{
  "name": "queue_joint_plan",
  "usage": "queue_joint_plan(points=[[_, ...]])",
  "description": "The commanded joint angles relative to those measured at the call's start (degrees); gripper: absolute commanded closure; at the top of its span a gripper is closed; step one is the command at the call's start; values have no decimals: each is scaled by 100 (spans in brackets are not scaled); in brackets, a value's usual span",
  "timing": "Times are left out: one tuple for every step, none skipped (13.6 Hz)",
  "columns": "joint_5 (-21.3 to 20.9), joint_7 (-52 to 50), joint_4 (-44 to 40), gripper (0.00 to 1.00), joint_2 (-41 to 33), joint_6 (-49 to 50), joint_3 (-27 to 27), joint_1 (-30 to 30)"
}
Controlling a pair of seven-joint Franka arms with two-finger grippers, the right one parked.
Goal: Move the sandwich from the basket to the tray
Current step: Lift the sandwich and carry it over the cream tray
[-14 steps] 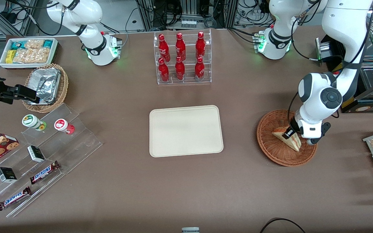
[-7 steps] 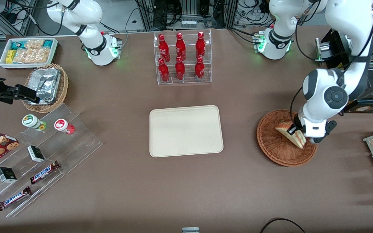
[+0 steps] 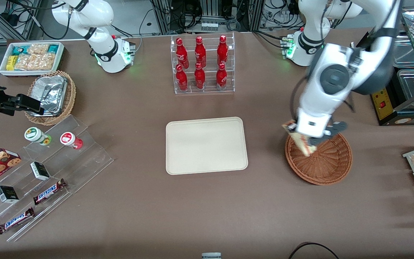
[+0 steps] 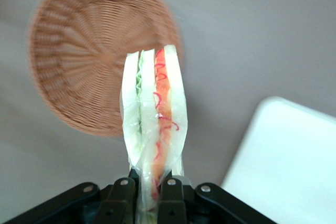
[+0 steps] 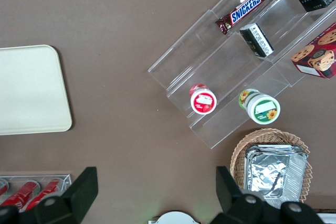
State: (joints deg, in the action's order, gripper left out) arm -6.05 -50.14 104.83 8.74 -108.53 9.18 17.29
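The small triangular sandwich wedge, pale bread with red and light-green filling in clear film, is off the basket floor and hangs in my gripper at the right of centre in the front view, over the basket rim on the side facing the tray. In the wrist view the sandwich stands edge-on with its narrow end pinched between my fingers, which are clamped on it.

Handling, as I judge it: light, soft and easily crushed. The film looks slippery, and the layers could shear apart if squeezed hard. The hold is best kept across the bread faces near one end, as now, with modest force.

The round shallow bowl of reddish-brown woven wicker sits at the right of the front view, nothing left in it. The flat cream-beige rectangular tray with rounded corners lies bare at the centre, well apart from the basket.

Change noted: half a second ago the sandwich was low inside the basket, with my wrist over the basket's edge toward the working arm's end. Now the wedge is raised and shifted toward the tray. Basket and tray have not moved.
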Motion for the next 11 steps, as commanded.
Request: queue_joint_plan(points=[[-90, -110, -866, 100, 671, 192, -57, 826], [-63, -41, -1138, 100, 873, 192, -57, 1090], [-20, -40, -1245, 100, 1040, 105, -48, 1241], [50, -49, -1385, 100, 1259, -61, 4, 1442], [77, -57, -1621, 100, 1487, -245, 31, 1670], [69, -92, -1798, 100, 1707, -273, 48, 1847], [69, -93, -1939, 100, 1884, -282, 49, 2040], [69, -84, -2027, 100, 2068, -300, 49, 2146], [69, -49, -2167, 100, 2287, -378, 49, 2208], [60, -40, -2264, 100, 2507, -562, 49, 2270], [34, -40, -2292, 100, 2683, -711, 49, 2340]])
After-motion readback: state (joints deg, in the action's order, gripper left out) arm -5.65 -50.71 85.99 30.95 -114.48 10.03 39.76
